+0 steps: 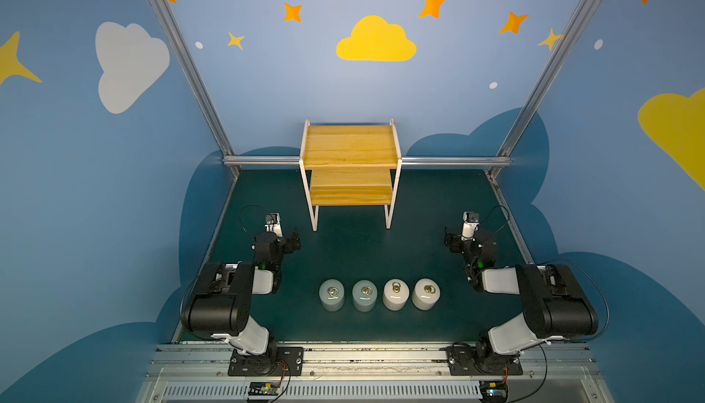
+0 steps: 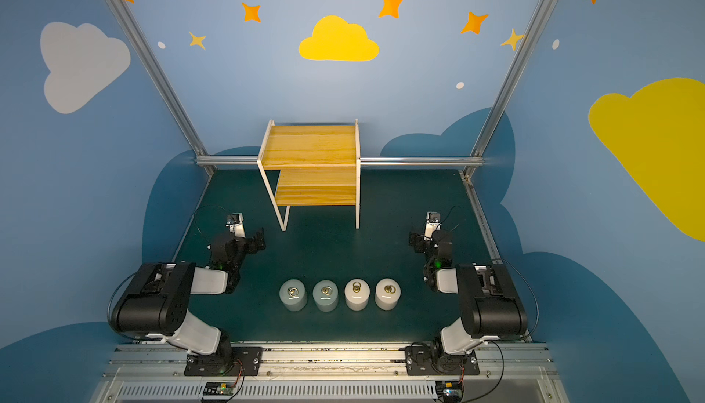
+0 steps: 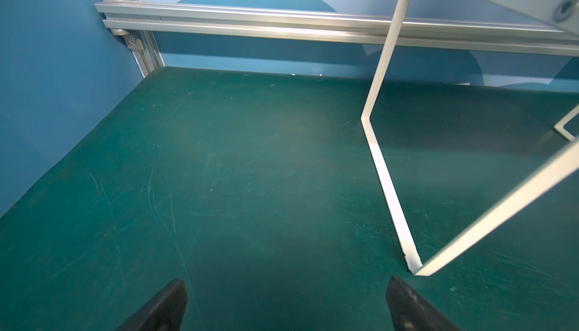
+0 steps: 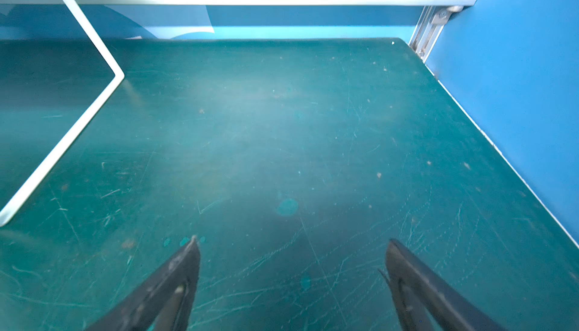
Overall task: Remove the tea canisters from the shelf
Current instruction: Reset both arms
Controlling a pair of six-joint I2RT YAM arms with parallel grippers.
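while the shelf point(image 1: 351, 145) is stood at 12 o'clock on the green table point(image 1: 351, 252), the four tea canisters point(image 1: 364, 295) are found off it, set upright on the table at 6 o'clock in a row from 9 to 3 o'clock: two grey-blue, then two white, near but apart. the left gripper point(image 3: 286, 285) at 9 o'clock and the right gripper point(image 4: 291, 245) at 3 o'clock are held spread wide, with nothing grasped.

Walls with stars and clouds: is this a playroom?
More likely a robot test booth painted like one: a left arm and right arm bolted to a metal rail, aluminium frame posts in the corners, and a scratched green work mat.
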